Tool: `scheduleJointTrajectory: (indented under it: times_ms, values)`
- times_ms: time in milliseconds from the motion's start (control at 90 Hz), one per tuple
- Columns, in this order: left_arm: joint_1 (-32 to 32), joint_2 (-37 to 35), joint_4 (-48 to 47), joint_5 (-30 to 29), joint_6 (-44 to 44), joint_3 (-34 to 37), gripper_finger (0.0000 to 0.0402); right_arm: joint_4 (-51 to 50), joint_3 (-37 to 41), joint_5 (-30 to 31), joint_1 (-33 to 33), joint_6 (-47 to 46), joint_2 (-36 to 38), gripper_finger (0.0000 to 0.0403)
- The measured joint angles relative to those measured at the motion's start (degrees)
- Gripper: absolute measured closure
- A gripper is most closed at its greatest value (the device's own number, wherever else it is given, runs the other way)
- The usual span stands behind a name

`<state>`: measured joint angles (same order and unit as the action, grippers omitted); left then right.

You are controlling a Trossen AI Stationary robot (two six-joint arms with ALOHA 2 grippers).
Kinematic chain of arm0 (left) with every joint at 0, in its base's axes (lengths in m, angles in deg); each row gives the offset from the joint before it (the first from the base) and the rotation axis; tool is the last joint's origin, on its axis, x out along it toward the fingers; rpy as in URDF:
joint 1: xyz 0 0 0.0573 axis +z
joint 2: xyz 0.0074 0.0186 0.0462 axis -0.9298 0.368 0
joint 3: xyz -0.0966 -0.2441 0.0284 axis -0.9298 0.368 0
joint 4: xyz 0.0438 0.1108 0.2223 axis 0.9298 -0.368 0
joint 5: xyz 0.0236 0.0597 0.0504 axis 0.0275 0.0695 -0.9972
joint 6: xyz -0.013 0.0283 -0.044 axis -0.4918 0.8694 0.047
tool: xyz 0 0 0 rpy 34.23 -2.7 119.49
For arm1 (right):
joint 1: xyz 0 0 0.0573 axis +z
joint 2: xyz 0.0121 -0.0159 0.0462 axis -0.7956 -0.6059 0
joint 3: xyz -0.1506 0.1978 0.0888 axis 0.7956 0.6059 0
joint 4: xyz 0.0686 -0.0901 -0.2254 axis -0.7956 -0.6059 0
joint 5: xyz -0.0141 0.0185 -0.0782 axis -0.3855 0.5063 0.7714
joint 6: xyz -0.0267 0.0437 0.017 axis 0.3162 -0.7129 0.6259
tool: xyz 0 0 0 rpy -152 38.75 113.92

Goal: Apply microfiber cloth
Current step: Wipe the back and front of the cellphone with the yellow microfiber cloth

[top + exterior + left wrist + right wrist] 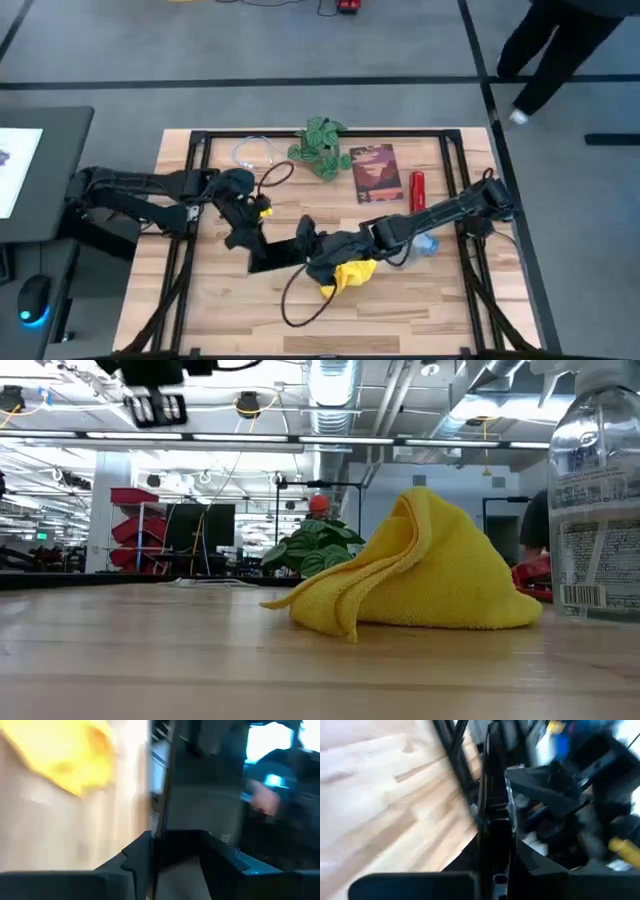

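- The microfiber cloth (352, 274) lies crumpled in a heap on the wooden counter (420, 310), near its middle, just beside the right gripper (312, 250).
- Both grippers hold a black smartphone (275, 255) on edge: the left gripper (240, 238) jaws and the right jaws are closed on it.
- A clear bottle (600, 500) stands near the cloth.

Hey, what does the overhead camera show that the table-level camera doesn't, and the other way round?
Only the high view shows both arms meeting mid-table, the left tool and right tool at the black smartphone, plus the dark red booklet and a red tube.

Only the low view shows the room behind, with its ceiling lights, and a clear plastic bottle close up.

Both show the yellow microfiber cloth lying crumpled on the wooden table, and the green plant.
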<state>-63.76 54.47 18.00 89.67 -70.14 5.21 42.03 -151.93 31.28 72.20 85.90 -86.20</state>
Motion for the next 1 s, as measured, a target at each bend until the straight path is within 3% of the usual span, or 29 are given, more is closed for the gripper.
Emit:
scheduleJointTrajectory:
  times_ms: [156,289,422,533,722,1000]
  values:
    - [1.28,-0.04,0.25,-11.39,8.35,-1.4,0.028,-18.56,-6.45,-6.32,-1.51,-21.7,-0.2,0.0387]
    - [-1.01,0.36,0.72,-21.03,13.42,-4.63,0.0286,-28.42,-8.97,-12.23,-4.64,-38.47,-0.08,0.0385]
    - [-6.02,0.5,0.67,-30.34,18.63,-7.04,0.0293,-33.57,-9.55,-21.86,-8.15,-52.56,-0.13,0.0383]
    - [-10.38,0.48,0.91,-37.45,20.2,-7.61,0.0296,-35.91,-9.59,-28.93,-10.96,-58.9,-0.27,0.0384]
    - [-13.35,2.64,0.55,-38.74,15.1,-7.54,0.0286,-33.41,-9.59,-30.51,-13.15,-59.75,-0.37,0.0384]
    - [-15.54,10.78,2.84,-37.24,11.76,-7.5,0.0218,-25.47,-9.59,-34.3,-15.74,-61.2,-0.37,0.0385]
